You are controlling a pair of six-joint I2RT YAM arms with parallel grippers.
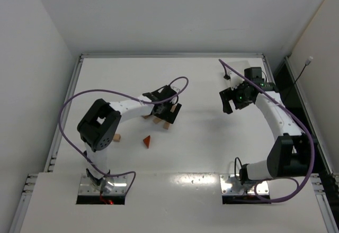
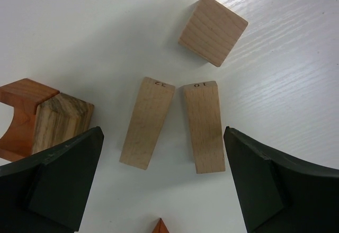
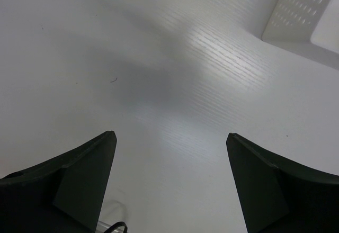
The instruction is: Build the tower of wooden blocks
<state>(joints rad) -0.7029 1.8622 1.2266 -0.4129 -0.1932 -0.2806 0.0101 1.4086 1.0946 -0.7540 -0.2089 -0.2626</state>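
At the lower edge of the left wrist view my left pincer (image 2: pixel 163 133) hangs released, jaws spread wide and grasping nothing, one finger to either side of two pale bars (image 2: pixel 147 122) that lie flat and splayed, close at their far ends and apart at the near ones. My worry is that if I drop and clench here I would catch both bars at once, or pinch one crooked so that it twists out. The left finger also sits near the reddish-brown arch (image 2: pixel 18 114) and the streaked tan block (image 2: pixel 61 122) touching it, so a careless descent could shove them. Well apart, my right pincer (image 3: pixel 170 136) is likewise released over bare table (image 3: pixel 79 58), a corner of the white bin (image 3: pixel 302 10) in the upper right of its view, too far off to steady anything, I judge. The wood block tower (image 1: pixel 166 125) is no tower yet: its pieces lie loose at middle left of the top view, under my left wrist. Nearest is the tip of a red wedge (image 2: pixel 160 226), then the bars, then a pale cube (image 2: pixel 213 30) at upper right, plain-grained and clean, nothing that I can see stacked
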